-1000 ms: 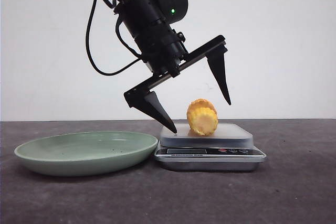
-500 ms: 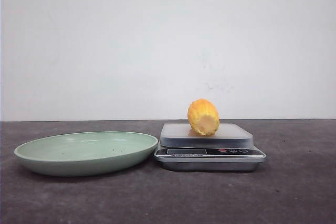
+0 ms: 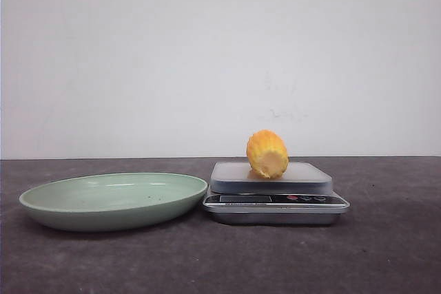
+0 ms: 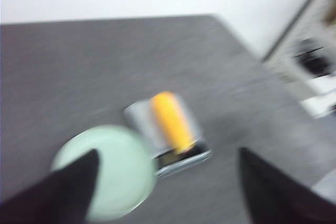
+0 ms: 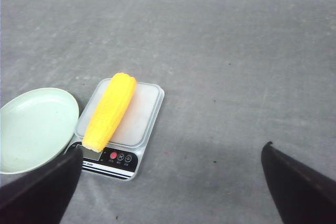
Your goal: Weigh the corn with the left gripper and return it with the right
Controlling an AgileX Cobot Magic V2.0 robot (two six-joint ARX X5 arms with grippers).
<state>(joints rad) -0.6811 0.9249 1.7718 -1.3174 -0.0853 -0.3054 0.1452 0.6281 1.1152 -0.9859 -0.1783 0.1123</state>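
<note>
The yellow-orange corn (image 3: 266, 153) lies on the silver scale (image 3: 275, 191), its paler cut end facing the front; it also shows in the right wrist view (image 5: 110, 110) and, blurred, in the left wrist view (image 4: 171, 120). Neither gripper shows in the front view. My left gripper (image 4: 168, 174) is open and empty, high above the table, looking down on the scale (image 4: 173, 140). My right gripper (image 5: 173, 171) is open and empty, well back from the scale (image 5: 118, 129), its black fingertips (image 5: 50, 187) wide apart.
A pale green plate (image 3: 114, 199) sits just left of the scale, touching or nearly touching it; it also shows in the right wrist view (image 5: 31, 129) and in the left wrist view (image 4: 113, 174). Dark grey table, white wall behind.
My left gripper, open beside the corn a few seconds ago, has risen out of the front view. The corn stays on the scale.
</note>
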